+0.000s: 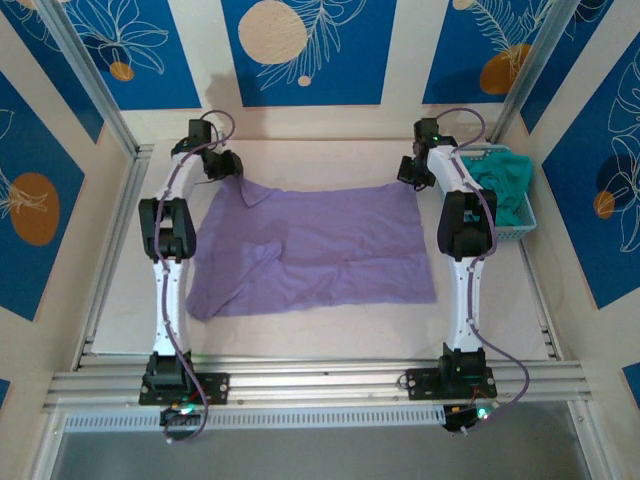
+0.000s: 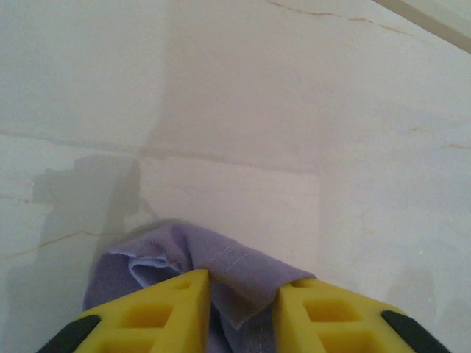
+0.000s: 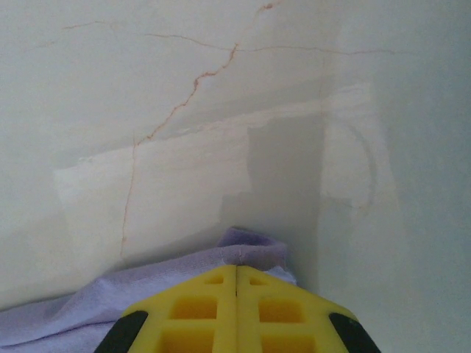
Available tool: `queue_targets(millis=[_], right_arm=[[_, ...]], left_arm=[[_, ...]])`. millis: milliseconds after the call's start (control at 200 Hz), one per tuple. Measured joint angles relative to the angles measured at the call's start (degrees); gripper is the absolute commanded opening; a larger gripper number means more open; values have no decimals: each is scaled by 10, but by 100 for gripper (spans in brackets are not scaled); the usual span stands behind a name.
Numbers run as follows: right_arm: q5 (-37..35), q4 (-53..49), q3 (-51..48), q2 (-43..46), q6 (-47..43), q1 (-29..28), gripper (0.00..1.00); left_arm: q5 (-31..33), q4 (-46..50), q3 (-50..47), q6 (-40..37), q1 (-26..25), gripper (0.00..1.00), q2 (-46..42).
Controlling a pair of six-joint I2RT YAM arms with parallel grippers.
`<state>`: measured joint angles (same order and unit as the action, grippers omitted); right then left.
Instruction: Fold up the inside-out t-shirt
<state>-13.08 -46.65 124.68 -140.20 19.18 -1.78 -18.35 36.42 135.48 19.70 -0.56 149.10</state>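
**Far hem taken at both corners**

Pale tabletop [image 1: 300,335] is seen beyond the two arm bases at the near edge, bare as far as the shirt [image 1: 330,250]. The shirt is spread flat between the arms, with its long axis running left to right across the table. A rumpled ridge is raised in its near-left part.

At the far-left corner of the cloth the left gripper [image 2: 241,283] is set, its jaws partly apart with a bunched hem lying between them. Whether that hem is clamped firmly cannot be told. At the far-right corner the right gripper [image 3: 236,268] is closed flush, and a nub of purple cloth is seen at its tips, so the corner appears to be pinched.

From both grippers the shirt lies back toward the bases. A fold is therefore judged to call for the far edge to be carried nearward, square to the long axis. Each corner is served by its own arm, and neither is better placed.

No obstacle is seen on that path. A basket [image 1: 530,218] with a teal garment [image 1: 505,180] is set just beside the right arm, apart from the shirt. Blue patterned panels [image 1: 300,60] are seen behind.
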Motion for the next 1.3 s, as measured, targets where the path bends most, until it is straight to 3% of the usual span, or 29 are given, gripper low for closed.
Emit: queue_targets(millis=[135, 510, 950, 1160, 1300], right_arm=[[0, 1, 0, 0, -4, 0, 0], [16, 19, -7, 4, -9, 3, 0], [30, 65, -107, 99, -55, 8, 0], [30, 95, -198, 175, -75, 13, 0], [33, 97, -193, 173, -71, 16, 24]], left_arm=[[3, 7, 17, 1, 0, 0, 8], [16, 29, 14, -9, 0, 0, 2], [102, 1, -333, -38, 0, 0, -350], [123, -11, -473, -38, 1, 0, -457], [125, -16, -504, -37, 1, 0, -473]])
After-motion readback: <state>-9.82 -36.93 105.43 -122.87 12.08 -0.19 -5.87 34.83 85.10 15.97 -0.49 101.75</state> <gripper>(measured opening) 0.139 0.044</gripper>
